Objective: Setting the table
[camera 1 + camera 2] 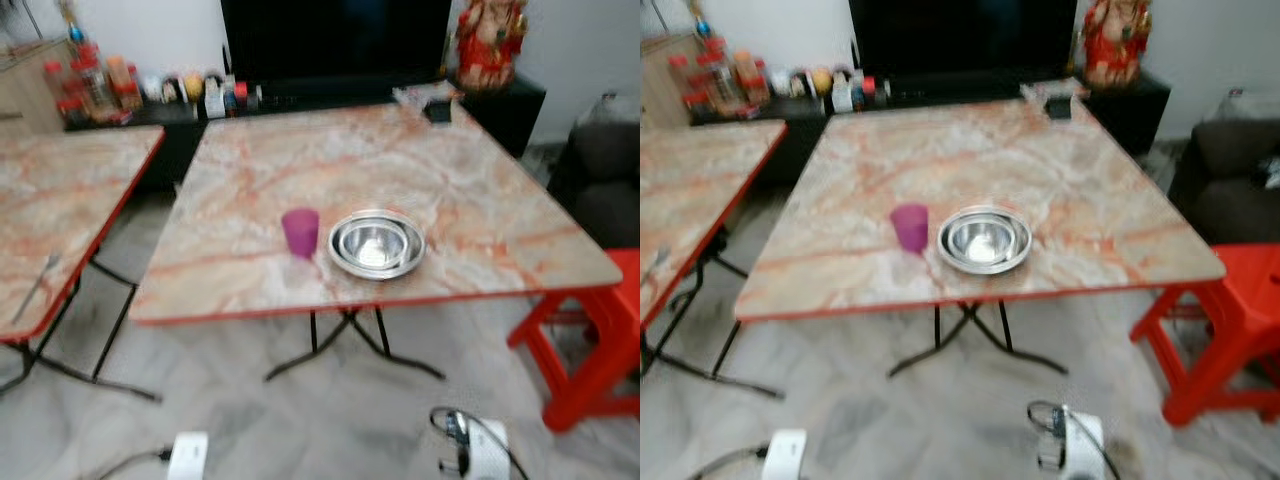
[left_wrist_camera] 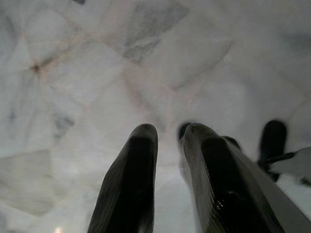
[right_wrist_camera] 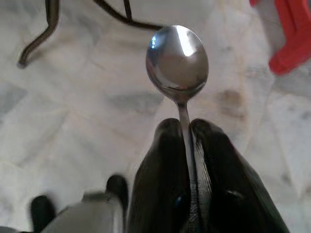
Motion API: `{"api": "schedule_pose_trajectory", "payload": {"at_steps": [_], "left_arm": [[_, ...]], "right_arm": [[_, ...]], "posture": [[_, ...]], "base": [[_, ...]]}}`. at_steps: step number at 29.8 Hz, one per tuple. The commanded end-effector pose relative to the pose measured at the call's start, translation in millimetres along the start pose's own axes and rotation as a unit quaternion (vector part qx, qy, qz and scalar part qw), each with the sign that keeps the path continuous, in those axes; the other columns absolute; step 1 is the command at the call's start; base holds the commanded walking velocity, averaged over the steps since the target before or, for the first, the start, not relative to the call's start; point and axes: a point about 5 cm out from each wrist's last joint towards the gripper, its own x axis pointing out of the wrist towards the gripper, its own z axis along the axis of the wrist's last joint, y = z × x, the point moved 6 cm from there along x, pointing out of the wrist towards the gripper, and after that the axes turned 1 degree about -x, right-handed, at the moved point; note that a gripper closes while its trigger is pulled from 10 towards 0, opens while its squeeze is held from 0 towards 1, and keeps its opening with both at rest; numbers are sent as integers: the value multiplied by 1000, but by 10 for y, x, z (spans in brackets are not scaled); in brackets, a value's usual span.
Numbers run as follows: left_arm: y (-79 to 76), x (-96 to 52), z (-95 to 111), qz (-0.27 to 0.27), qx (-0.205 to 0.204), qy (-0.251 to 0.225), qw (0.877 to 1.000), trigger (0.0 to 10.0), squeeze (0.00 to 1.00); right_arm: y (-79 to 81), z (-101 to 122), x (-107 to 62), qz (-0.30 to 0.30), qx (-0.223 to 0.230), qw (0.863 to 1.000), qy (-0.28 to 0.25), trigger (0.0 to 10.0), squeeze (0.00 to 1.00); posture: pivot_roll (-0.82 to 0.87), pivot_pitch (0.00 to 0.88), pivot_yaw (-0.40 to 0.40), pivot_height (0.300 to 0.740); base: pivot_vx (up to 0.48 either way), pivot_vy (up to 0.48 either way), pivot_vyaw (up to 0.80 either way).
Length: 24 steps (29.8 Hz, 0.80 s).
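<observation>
A marble-patterned folding table (image 1: 420,170) with a red edge stands in front of me. Near its front edge a purple cup (image 1: 300,232) stands upright, just left of a steel bowl (image 1: 377,243) that rests in a steel plate. My right gripper (image 3: 183,124) hangs low over the floor, shut on the handle of a metal spoon (image 3: 177,58) whose bowl sticks out past the fingertips. The left gripper (image 2: 167,133) also hangs over the floor tiles, its fingers close together with nothing between them.
A second marble table (image 1: 60,200) stands to the left with a piece of cutlery (image 1: 38,285) on it. A red plastic stool (image 1: 590,340) is at the right, a dark sofa (image 1: 605,180) behind it. A TV stand (image 1: 190,100) with bottles lines the back wall.
</observation>
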Motion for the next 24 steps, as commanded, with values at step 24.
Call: {"api": "schedule_pose_trajectory", "payload": {"at_steps": [24], "left_arm": [[169, -13, -81, 19, 7, 9, 1000, 10000, 0]], "right_arm": [[224, 155, 1, 26, -10, 999, -41, 10000, 0]], "posture": [[-76, 0, 22, 740]], "base": [[50, -70, 0]]}}
